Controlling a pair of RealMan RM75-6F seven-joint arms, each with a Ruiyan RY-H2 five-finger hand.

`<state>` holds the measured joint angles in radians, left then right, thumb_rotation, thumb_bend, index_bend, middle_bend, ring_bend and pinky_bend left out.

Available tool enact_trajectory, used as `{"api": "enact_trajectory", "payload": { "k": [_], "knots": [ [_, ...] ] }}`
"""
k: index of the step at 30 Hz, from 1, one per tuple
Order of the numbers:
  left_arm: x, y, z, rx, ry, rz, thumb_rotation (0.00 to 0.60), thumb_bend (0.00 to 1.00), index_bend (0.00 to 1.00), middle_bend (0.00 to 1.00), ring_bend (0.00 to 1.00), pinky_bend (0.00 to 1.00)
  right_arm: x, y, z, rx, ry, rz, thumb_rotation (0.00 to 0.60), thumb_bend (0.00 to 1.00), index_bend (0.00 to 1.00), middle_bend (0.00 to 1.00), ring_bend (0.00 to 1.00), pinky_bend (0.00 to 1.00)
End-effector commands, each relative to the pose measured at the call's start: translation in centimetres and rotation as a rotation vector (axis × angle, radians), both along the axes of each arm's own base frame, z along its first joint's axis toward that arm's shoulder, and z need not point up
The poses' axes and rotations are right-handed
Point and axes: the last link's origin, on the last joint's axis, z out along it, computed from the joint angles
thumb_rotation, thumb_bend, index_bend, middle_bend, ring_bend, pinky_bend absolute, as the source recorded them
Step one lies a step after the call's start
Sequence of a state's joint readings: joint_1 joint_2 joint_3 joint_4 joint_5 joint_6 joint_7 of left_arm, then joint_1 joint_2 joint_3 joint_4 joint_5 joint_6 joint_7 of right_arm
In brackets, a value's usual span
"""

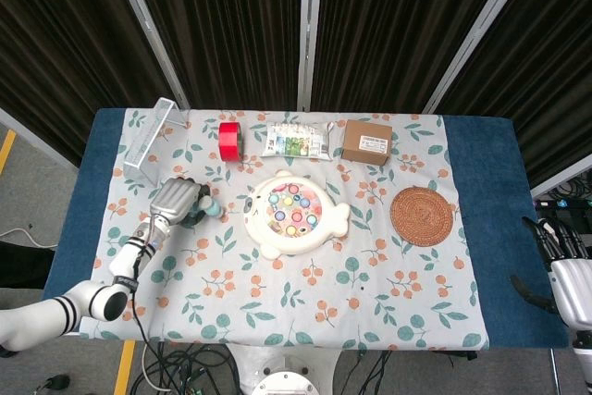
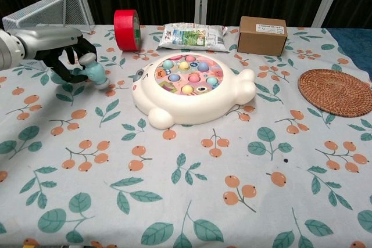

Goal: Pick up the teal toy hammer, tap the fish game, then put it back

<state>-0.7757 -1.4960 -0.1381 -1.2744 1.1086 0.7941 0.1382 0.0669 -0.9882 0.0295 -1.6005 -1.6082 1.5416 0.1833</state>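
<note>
The teal toy hammer [image 2: 95,73] has a teal handle and sits in my left hand [image 2: 63,55], whose dark fingers wrap around it. Its head points down and right, just above the cloth. From the head view, the left hand [image 1: 176,200] covers most of the hammer [image 1: 212,209], with only the teal head showing. The white fish game [image 2: 192,88] with coloured pegs lies to the right of the hammer, a short gap away, and appears at the table's middle [image 1: 294,213]. My right hand [image 1: 564,270] hangs off the table's right edge, fingers apart and empty.
Along the back stand a red tape roll [image 2: 126,29], a snack packet [image 2: 192,36] and a brown box [image 2: 262,35]. A woven coaster [image 2: 336,92] lies at the right. A clear tray [image 2: 49,9] sits behind my left hand.
</note>
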Motion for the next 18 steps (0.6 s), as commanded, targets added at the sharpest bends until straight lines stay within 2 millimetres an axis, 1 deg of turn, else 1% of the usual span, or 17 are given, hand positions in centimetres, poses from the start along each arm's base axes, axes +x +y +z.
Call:
{"api": "enact_trajectory", "payload": {
  "k": [1, 7, 11, 15, 18],
  "knots": [
    [-0.3, 0.2, 1.2, 0.02, -0.018, -0.008, 0.6, 0.57, 0.57, 0.53, 0.38, 0.42, 0.1, 0.0, 0.0, 0.001, 0.001, 0.002, 0.6, 0.18, 0.06, 0.17, 0.0, 0.0],
    [0.1, 0.7, 2.9, 0.029, -0.044, -0.049, 0.6, 0.62, 0.61, 0.59, 0.43, 0.49, 0.3, 0.2, 0.0, -0.001, 0.007, 0.008, 0.6, 0.18, 0.07, 0.17, 0.0, 0.0],
    [1.0, 1.0, 3.6, 0.012, -0.05, -0.085, 0.6, 0.63, 0.61, 0.61, 0.45, 0.52, 0.4, 0.3, 0.0, 0.0, 0.01, 0.011, 0.6, 0.18, 0.07, 0.17, 0.0, 0.0],
    [2.9, 1.3, 3.8, -0.015, -0.06, -0.129, 0.6, 0.64, 0.61, 0.62, 0.47, 0.53, 0.5, 0.4, 0.0, -0.001, 0.013, 0.013, 0.6, 0.18, 0.07, 0.17, 0.0, 0.0],
    [4.9, 1.8, 3.7, -0.037, -0.057, -0.174, 0.6, 0.64, 0.62, 0.64, 0.49, 0.53, 0.6, 0.5, -0.1, -0.001, 0.014, 0.013, 0.6, 0.18, 0.07, 0.17, 0.0, 0.0]
  ]
}}
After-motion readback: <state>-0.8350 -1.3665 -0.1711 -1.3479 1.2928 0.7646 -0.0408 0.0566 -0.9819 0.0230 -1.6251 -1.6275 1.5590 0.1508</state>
